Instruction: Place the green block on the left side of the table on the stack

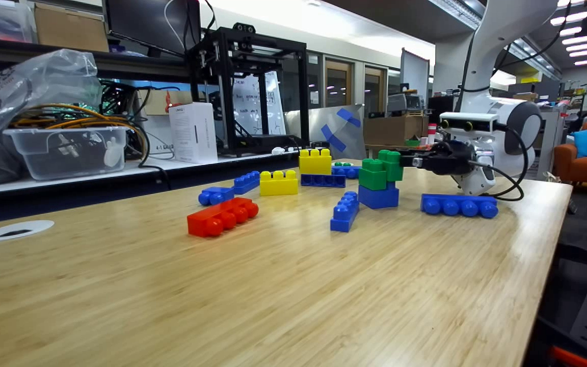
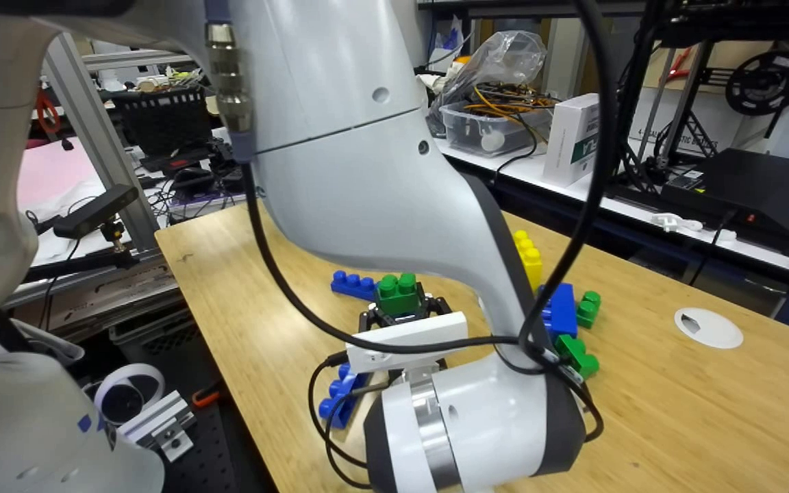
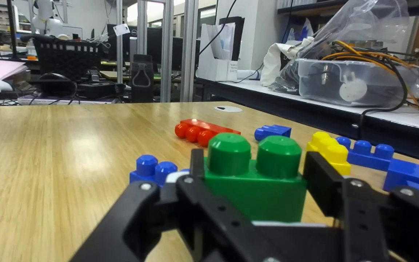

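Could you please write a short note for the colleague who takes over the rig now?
Gripper: appears closed on the green block.
Stack: on the table, blue below, a small green brick on top.
Done: green block is at the stack, next to that brick.
Remaining: check whether it is seated (I cannot tell), then release and back away.

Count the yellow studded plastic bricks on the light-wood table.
2: in an exterior view, one yellow brick sits nearer the red studded plastic brick; another yellow brick stands farther back, further right in the picture. More might be hidden.
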Available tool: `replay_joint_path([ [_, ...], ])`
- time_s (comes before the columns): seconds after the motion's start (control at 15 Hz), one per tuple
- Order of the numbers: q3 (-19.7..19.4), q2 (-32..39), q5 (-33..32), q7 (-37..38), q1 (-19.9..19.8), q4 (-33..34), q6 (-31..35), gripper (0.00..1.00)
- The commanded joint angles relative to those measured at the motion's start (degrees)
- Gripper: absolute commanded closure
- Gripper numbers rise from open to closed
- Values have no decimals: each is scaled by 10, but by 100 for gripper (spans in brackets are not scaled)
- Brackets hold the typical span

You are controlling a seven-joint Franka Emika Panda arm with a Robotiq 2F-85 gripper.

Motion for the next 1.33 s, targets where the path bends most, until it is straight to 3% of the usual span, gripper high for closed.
replay_joint_path([
  [0.0, -3, -1, 26, -6, 10, -11, 27, 56],
  [0.8, -3, -34, 30, -33, 51, -21, 108, 56],
  [0.93, -6, -54, 17, -40, 56, -28, 120, 7],
  [1.27, -13, -123, -48, -34, 65, -45, 175, 0],
])
